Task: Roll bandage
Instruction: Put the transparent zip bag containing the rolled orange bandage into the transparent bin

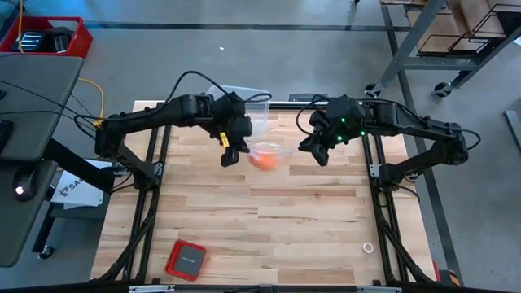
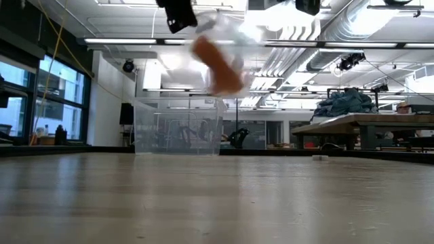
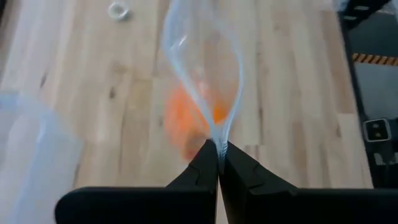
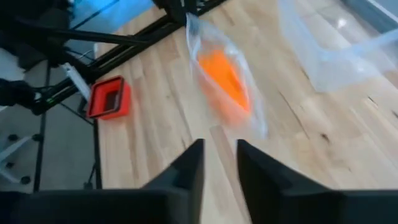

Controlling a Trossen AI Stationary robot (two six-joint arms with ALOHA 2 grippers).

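The orange bandage (image 1: 262, 160) sits inside a crinkled clear plastic bag (image 1: 269, 151) that hangs in the air above the middle of the table. It shows blurred in the low view (image 2: 218, 64) and in the right wrist view (image 4: 225, 79). My left gripper (image 1: 230, 155) is shut on the bag, at its left side. My right gripper (image 1: 320, 150) is open and empty, just to the right of the bag, its fingers (image 4: 189, 165) pointing toward it without touching. My left gripper pinches an edge of the clear bag (image 3: 219, 148) between its two fingertips. The bag stretches away from the fingers, lifted clear of the table, with the bandage (image 3: 186, 118) lying in its lower part.
A clear plastic bin (image 1: 244, 102) stands at the table's far edge, behind the bag; it also shows in the low view (image 2: 178, 125). A small red square case (image 1: 186, 259) lies near the front left. A small white ring (image 1: 368, 247) lies at the front right.
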